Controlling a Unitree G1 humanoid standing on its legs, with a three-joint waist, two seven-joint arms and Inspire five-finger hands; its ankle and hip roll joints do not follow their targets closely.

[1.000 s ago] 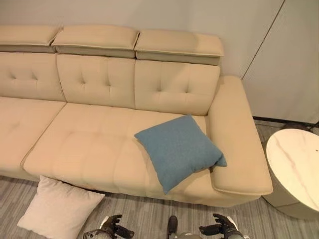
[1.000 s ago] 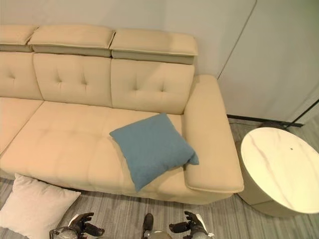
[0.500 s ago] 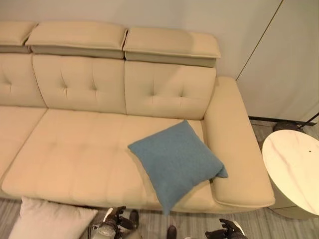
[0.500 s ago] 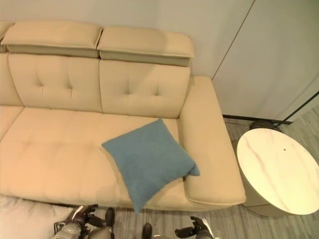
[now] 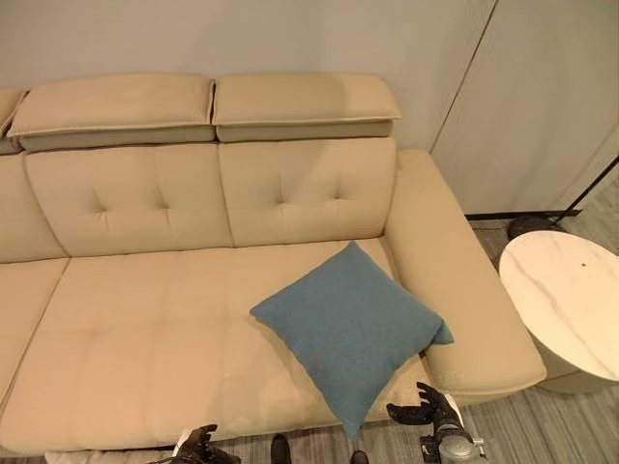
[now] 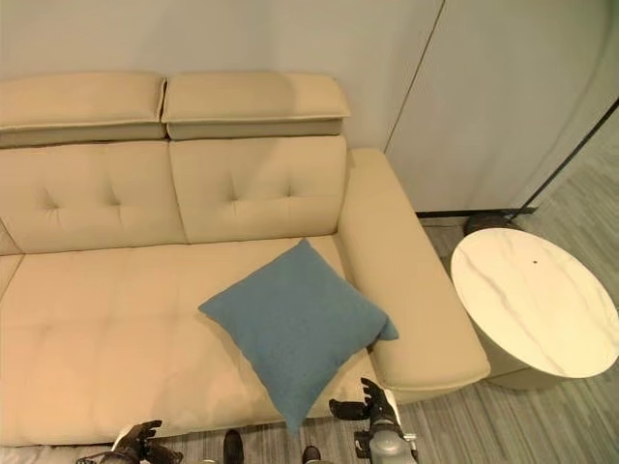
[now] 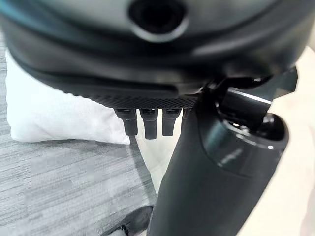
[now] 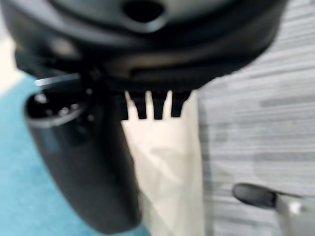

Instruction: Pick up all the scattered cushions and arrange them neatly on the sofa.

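A blue cushion (image 5: 350,327) lies tilted on the beige sofa (image 5: 155,329), on the right end of the seat beside the armrest, with its lower corner hanging over the front edge. My right hand (image 5: 430,414) hangs open just below and right of that corner, touching nothing. In the right wrist view the blue cushion (image 8: 19,172) shows beside the thumb. My left hand (image 5: 201,445) is low before the sofa's front, open and empty. A white cushion (image 7: 49,105) lies on the floor past its fingers (image 7: 147,123).
A round white marble side table (image 5: 571,300) stands right of the sofa's armrest (image 5: 455,280). Grey striped floor (image 8: 256,123) runs along the sofa's front. A pale wall and panel rise behind the sofa.
The camera has shifted, so the sofa's right end now sits more central and the white cushion has slid off the lower left. My right hand has risen closer to the blue cushion's corner.
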